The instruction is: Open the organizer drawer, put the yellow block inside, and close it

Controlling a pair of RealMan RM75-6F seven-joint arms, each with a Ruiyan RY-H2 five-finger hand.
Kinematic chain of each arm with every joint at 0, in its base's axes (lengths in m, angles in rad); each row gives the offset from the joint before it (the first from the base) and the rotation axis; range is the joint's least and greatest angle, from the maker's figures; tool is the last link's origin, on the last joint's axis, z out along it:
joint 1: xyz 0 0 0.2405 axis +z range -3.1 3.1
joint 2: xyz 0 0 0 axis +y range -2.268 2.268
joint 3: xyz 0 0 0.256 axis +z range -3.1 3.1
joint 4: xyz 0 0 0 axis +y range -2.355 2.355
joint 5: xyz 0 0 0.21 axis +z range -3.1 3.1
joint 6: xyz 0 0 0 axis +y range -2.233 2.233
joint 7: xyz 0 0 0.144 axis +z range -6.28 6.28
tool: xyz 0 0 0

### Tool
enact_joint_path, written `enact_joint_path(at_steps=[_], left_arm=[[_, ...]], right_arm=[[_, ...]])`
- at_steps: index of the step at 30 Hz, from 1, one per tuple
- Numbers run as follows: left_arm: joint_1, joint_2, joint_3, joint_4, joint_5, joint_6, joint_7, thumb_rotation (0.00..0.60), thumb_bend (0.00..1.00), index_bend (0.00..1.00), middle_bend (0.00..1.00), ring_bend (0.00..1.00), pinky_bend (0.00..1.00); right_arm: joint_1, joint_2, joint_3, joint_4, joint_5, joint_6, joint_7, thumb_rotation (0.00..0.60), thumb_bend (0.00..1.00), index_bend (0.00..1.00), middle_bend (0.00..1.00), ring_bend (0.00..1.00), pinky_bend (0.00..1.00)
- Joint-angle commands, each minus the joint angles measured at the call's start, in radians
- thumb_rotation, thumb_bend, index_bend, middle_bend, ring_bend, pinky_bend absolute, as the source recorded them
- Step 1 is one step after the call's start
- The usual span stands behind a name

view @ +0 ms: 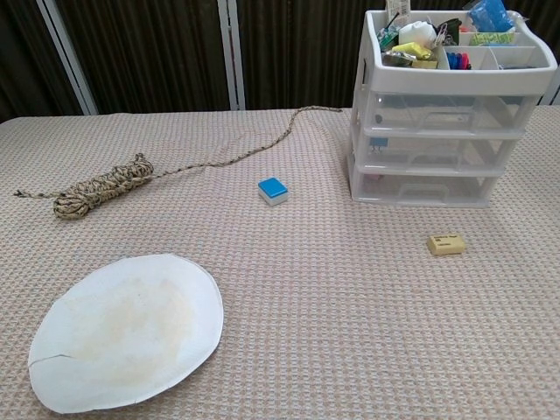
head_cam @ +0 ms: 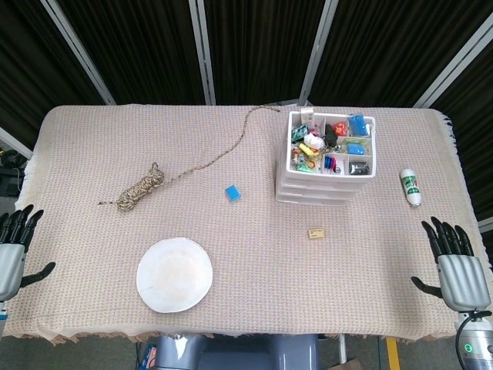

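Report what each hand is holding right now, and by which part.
Nothing is held. The left hand and right hand are both empty, fingers spread, at the table's side edges.

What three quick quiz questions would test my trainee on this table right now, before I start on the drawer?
1. True or false: every drawer of the organizer is closed.
2. Which lies nearer the organizer: (a) the yellow block, (b) the paper plate?
3. Fill in: the right hand and left hand both hold ____.

Key: 1 true; 2 a; 3 nothing, both sit at the table's side edges, fingers apart.
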State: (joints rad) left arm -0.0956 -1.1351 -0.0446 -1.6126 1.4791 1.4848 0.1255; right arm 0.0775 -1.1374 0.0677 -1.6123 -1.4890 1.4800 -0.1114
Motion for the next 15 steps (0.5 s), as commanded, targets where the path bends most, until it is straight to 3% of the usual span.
enact_joint_path(at_steps=[1, 3, 5, 8, 11, 15], left_arm=[[0.000, 0.001, 0.001, -0.001, -0.001, -0.001, 0.000, 0.600, 0.21, 0.03, 0.00, 0.00, 0.00], [0.000, 0.001, 0.001, -0.001, 0.001, 0.000, 0.001, 0.600, 0.21, 0.03, 0.00, 0.00, 0.00], [0.000, 0.002, 0.002, -0.002, 0.001, -0.003, 0.000, 0.600, 0.21, 0.03, 0.00, 0.00, 0.00], [-0.002, 0.003, 0.002, -0.002, 0.004, -0.005, -0.003, 0.600, 0.21, 0.03, 0.00, 0.00, 0.00], [-0.004, 0.002, 0.001, 0.003, 0.006, -0.005, -0.008, 0.600, 0.21, 0.03, 0.00, 0.00, 0.00], [-0.005, 0.001, 0.000, 0.006, 0.006, -0.006, -0.016, 0.600, 0.21, 0.03, 0.00, 0.00, 0.00]], right_arm=[[-0.005, -0.012, 0.022, -0.014, -0.006, 0.041, 0.058, 0.600, 0.01, 0.07, 0.02, 0.00, 0.00], [-0.009, -0.024, 0.046, -0.048, -0.007, 0.075, 0.152, 0.600, 0.03, 0.15, 0.10, 0.05, 0.05], [-0.006, -0.024, 0.074, -0.104, 0.011, 0.085, 0.252, 0.600, 0.05, 0.22, 0.26, 0.19, 0.21], [0.018, 0.008, 0.122, -0.208, 0.070, 0.043, 0.352, 0.600, 0.06, 0.23, 0.45, 0.42, 0.39], [0.066, 0.077, 0.186, -0.360, 0.187, -0.065, 0.434, 0.600, 0.06, 0.23, 0.56, 0.52, 0.44], [0.126, 0.139, 0.254, -0.496, 0.330, -0.199, 0.514, 0.600, 0.06, 0.20, 0.60, 0.56, 0.47]])
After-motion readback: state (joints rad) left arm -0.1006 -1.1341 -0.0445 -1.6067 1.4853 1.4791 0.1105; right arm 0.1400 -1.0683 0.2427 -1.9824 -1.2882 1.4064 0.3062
